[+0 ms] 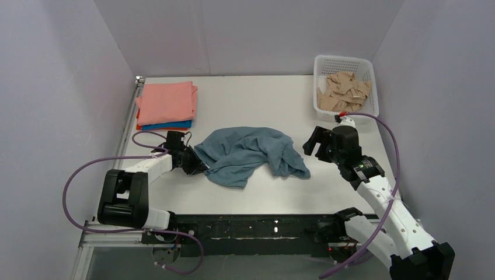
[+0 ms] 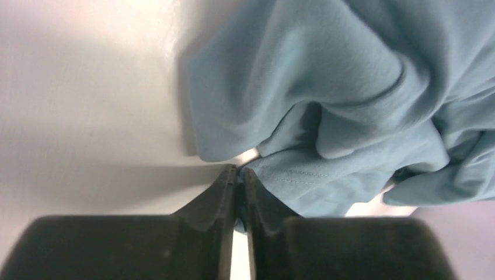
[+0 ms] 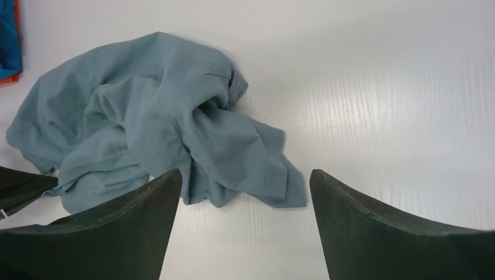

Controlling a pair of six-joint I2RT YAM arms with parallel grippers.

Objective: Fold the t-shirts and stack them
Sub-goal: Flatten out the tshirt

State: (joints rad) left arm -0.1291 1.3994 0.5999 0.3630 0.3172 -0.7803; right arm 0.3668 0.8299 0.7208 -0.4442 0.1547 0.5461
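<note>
Grabbing hem | my left gripper (image 2: 236,170) jaws nearly together at nine o'clock of crumpled grey-blue cotton t-shirt (image 1: 251,153), catch unclear | right gripper (image 3: 245,175) jaws spread | lift slowly, checking cloth follows

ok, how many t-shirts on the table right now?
4. One crumpled grey-blue cotton shirt mid-table; three folded, stacked back-left: salmon-pink on top, bright blue under it, orange-red at the bottom. Others may be hidden inside.

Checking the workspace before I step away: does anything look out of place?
Only the grey-blue t-shirt: it lies crumpled mid-table, unfolded, while the folded stack sits neatly at the far left. Nothing spilled or damaged.
</note>
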